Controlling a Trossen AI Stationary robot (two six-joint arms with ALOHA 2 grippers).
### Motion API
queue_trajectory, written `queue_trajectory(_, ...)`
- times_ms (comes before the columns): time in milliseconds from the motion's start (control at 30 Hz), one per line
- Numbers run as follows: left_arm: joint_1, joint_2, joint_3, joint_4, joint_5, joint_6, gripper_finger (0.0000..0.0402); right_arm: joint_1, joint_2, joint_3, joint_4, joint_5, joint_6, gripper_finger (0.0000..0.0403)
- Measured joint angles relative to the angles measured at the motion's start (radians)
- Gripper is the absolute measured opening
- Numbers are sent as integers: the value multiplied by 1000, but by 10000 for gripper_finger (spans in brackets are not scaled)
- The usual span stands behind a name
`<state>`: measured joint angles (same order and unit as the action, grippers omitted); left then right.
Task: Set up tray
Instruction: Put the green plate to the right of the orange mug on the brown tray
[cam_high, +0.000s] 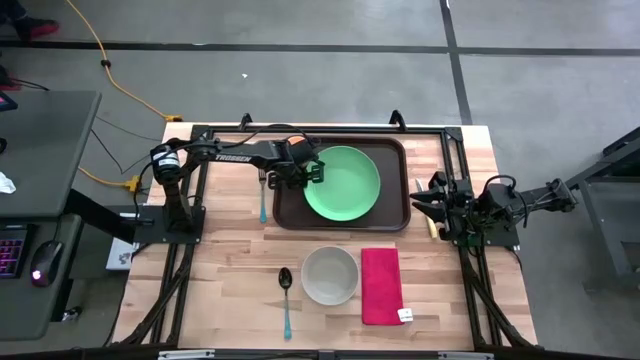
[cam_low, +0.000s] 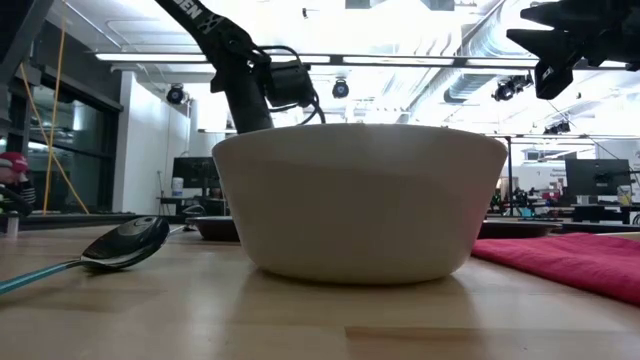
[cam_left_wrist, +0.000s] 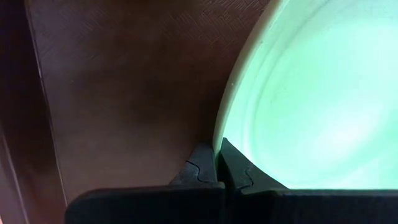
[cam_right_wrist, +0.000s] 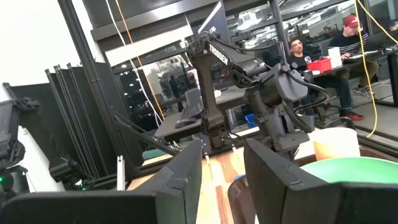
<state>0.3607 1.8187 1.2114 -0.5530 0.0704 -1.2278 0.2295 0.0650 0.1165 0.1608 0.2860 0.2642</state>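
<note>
The dark brown tray (cam_high: 290, 205) lies at the table's far middle, and the green plate (cam_high: 345, 183) sits inside it. My left gripper (cam_high: 308, 172) is at the plate's left rim, shut on it; the left wrist view shows the rim (cam_left_wrist: 219, 140) running between the two fingers over the tray's floor (cam_left_wrist: 130, 93). My right gripper (cam_high: 420, 200) waits open beside the tray's right end, raised above the table (cam_low: 570, 45), touching nothing. In the low view the bowl hides the plate. My left gripper (cam_left_wrist: 217, 171) pinches the green plate's left rim (cam_left_wrist: 217, 148) between its two fingers, one finger (cam_left_wrist: 239, 171) on the plate's inner side and one (cam_left_wrist: 200, 169) on the outer side over the tray. The fingers come from above and from the left. The plate lies level within the tray.
A white bowl (cam_high: 330, 275) stands near the table's front, with a red napkin (cam_high: 381, 285) to its right and a teal-handled spoon (cam_high: 285, 295) to its left. A teal-handled fork (cam_high: 263, 198) lies left of the tray. People sit at desks beyond the table (cam_right_wrist: 336, 43).
</note>
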Motion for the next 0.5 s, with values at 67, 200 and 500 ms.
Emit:
queue_trajectory(67,0,0,0,5,-2,0,13,0,0,0,0,0,0,99)
queue_trajectory(200,0,0,0,5,-7,0,29,0,0,0,0,0,0,99)
queue_trajectory(500,0,0,0,9,-10,0,32,0,0,0,0,0,0,99)
